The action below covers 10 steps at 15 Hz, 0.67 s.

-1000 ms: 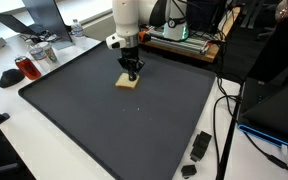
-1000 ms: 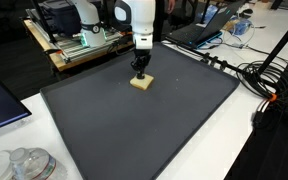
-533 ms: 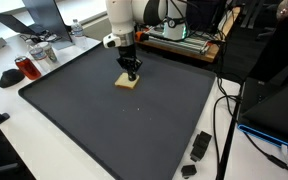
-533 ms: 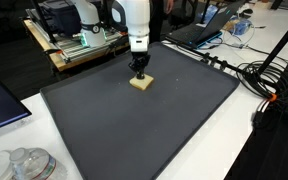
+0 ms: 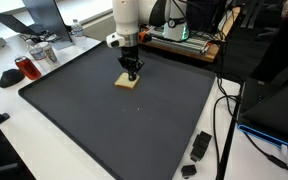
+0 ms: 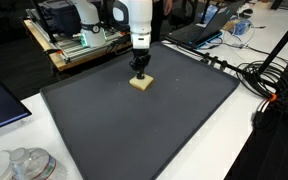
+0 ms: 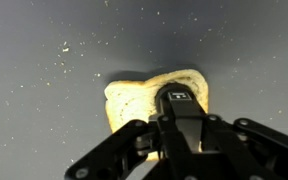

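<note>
A pale slice of bread (image 5: 126, 83) lies flat on the big dark mat (image 5: 114, 130), toward its far side; it also shows in the exterior view from the opposite side as bread (image 6: 142, 84). My gripper (image 5: 132, 74) points straight down with its tips right at the slice's upper face, also seen as gripper (image 6: 140, 73). In the wrist view the two black fingers (image 7: 184, 105) are closed on a black thing over the bread (image 7: 132, 98), covering its middle. The fingers are slightly apart with the black thing between them. Whether they press into the slice I cannot tell.
A reddish-brown bottle (image 5: 26, 68) and a black computer mouse stand off the mat's corner. Small black parts (image 5: 200, 146) and cables (image 5: 227, 110) lie beside the mat. Clear plastic tubs (image 6: 28, 165) sit near one corner, a cable bundle (image 6: 269, 88) along another edge.
The upper arm swayed slightly sideways and came back. The gripper tips stay on the same spot over the bread, which has not moved.
</note>
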Available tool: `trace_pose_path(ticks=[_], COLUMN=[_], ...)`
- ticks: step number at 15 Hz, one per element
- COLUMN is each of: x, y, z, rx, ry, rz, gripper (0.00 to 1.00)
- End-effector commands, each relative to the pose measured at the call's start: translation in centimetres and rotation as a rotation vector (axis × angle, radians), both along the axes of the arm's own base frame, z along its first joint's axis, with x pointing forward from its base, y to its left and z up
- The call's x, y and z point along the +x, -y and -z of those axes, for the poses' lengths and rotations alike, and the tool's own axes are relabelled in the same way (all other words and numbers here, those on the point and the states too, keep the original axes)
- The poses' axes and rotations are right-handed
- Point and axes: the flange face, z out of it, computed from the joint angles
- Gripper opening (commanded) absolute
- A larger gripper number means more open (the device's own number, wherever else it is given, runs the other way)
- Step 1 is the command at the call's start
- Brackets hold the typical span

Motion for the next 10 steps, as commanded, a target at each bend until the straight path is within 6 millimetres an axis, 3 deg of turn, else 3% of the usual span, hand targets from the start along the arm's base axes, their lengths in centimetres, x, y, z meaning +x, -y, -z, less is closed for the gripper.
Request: trace_pose_path(ticks=[1, 4, 10], x=[-1.7, -1.1, -1.3], y=[-0.7, -0.6, 2.2], z=[6.3, 6.6, 6.2], rx=[-0.044, 0.014, 0.205], ry=[-0.146, -0.181, -0.129], rz=[-0.001, -0.006, 0.007], gripper=[0.05, 0.05, 0.05])
